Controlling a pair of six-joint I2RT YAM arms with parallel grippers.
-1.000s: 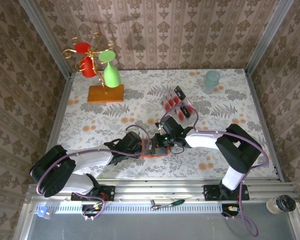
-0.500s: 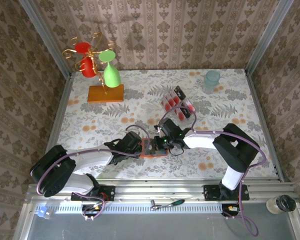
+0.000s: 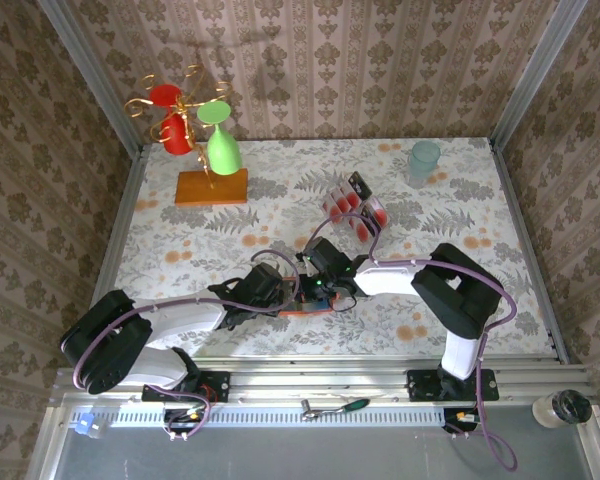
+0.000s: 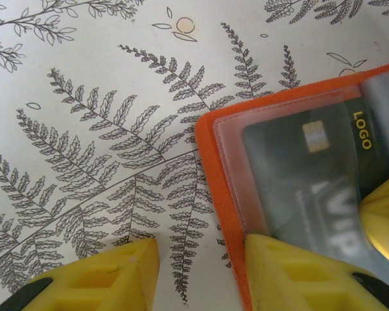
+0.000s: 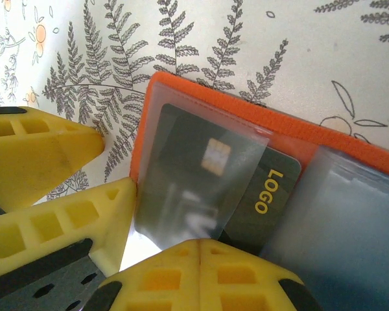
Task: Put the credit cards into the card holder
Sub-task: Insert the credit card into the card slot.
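Note:
The card holder (image 3: 302,310) lies open on the floral table near its front, an orange-red wallet (image 4: 211,155) with clear sleeves. A black card marked LOGO (image 5: 272,194) sits partly inside one sleeve (image 4: 292,168). My right gripper (image 5: 201,249) is shut, its tips resting on that card's near edge, just right of the left gripper in the top view (image 3: 316,284). My left gripper (image 4: 201,249) is open, with one finger on the table and the other pressing on the wallet's edge (image 3: 286,291). The other credit cards (image 3: 355,212), black and pink with red marks, lie spread further back.
An orange block (image 3: 212,187) with a gold wire stand holding red and green cups stands at the back left. A pale teal cup (image 3: 423,160) stands at the back right. Patterned walls enclose the table on three sides.
My right gripper has slid left across the wallet towards the left gripper. The left arm has stayed put.

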